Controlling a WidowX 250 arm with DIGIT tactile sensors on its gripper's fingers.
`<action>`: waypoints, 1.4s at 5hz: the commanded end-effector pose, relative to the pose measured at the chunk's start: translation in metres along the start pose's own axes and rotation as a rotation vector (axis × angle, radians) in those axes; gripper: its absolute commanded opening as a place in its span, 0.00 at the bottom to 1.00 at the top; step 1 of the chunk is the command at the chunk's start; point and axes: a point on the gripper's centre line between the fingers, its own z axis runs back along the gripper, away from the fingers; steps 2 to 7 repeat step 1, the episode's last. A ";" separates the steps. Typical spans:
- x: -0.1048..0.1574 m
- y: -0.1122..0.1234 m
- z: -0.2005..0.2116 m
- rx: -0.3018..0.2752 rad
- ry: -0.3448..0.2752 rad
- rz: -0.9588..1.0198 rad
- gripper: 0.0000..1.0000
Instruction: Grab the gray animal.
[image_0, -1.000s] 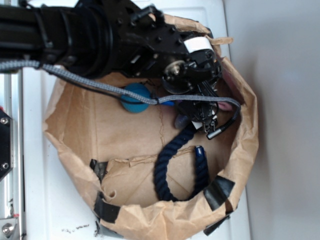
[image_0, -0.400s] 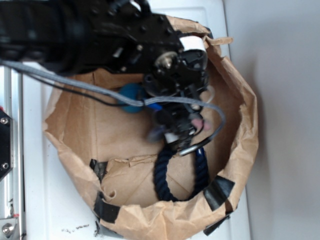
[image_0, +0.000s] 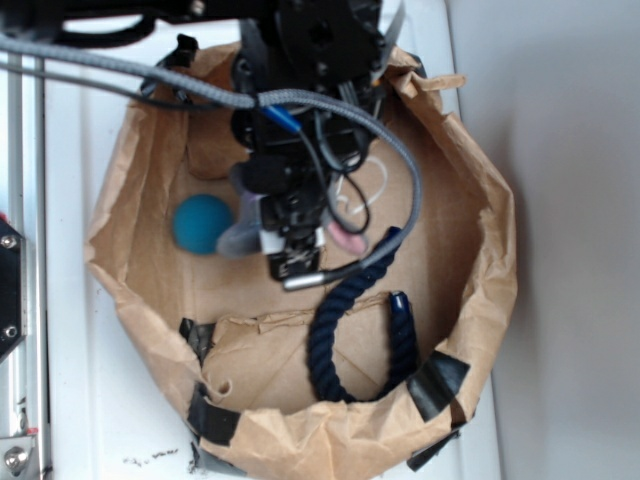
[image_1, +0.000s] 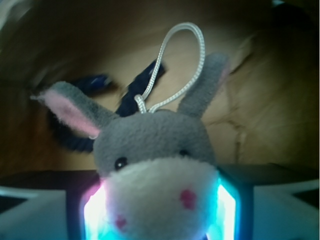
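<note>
- Gray plush, the gray animal, sits directly between the two pads of the claw; no lateral offset is visible in the wrist view.
- Claw state: pinching the gray animal across its cream muzzle, one pad touching each cheek.
- Long axis: muzzle lies at the claw, ears and white cord loop point away from it.
- Landmark: paper bag. The claw and toy are inside its rim, near the middle.
- Teal ball lies just beside the claw within the bag; navy rope lies near it, toward the taped edge.
- Judgement: the grasp appears made; lift clearance cannot be confirmed.
</note>
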 end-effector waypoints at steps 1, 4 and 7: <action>0.006 0.004 0.029 0.057 -0.118 -0.074 0.00; 0.006 0.004 0.029 0.057 -0.118 -0.074 0.00; 0.006 0.004 0.029 0.057 -0.118 -0.074 0.00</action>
